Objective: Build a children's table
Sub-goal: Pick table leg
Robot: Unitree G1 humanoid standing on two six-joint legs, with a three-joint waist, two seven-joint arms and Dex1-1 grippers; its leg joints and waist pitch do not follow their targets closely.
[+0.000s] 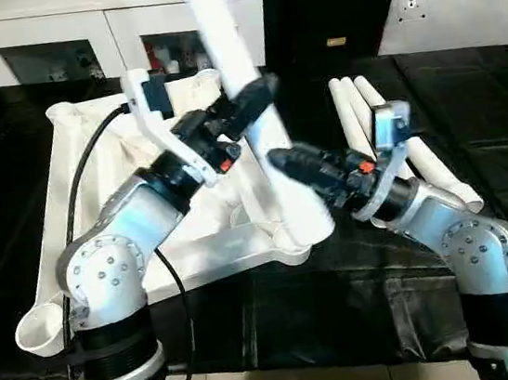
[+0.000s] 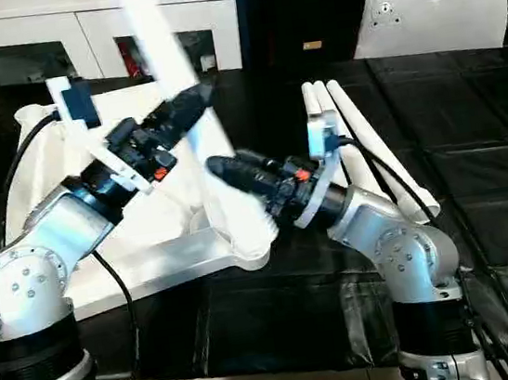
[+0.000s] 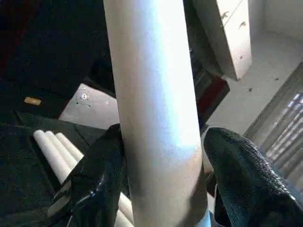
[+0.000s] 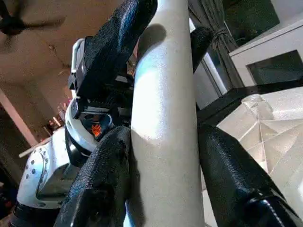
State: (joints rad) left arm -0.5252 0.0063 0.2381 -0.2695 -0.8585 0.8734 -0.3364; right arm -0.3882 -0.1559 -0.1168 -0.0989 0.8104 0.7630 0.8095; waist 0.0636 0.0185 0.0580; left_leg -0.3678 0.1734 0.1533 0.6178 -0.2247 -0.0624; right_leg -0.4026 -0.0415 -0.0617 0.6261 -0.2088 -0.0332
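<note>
While upright, leg (image 1: 238,80) gripped between both hands

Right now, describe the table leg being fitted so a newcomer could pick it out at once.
Start at the white tabletop lying underside-up on the black surface. At its near corner socket by the right arm, a long white leg rises at a tilt, held by both the left gripper and right gripper. The other legs lie flat, side by side, further right.
</note>
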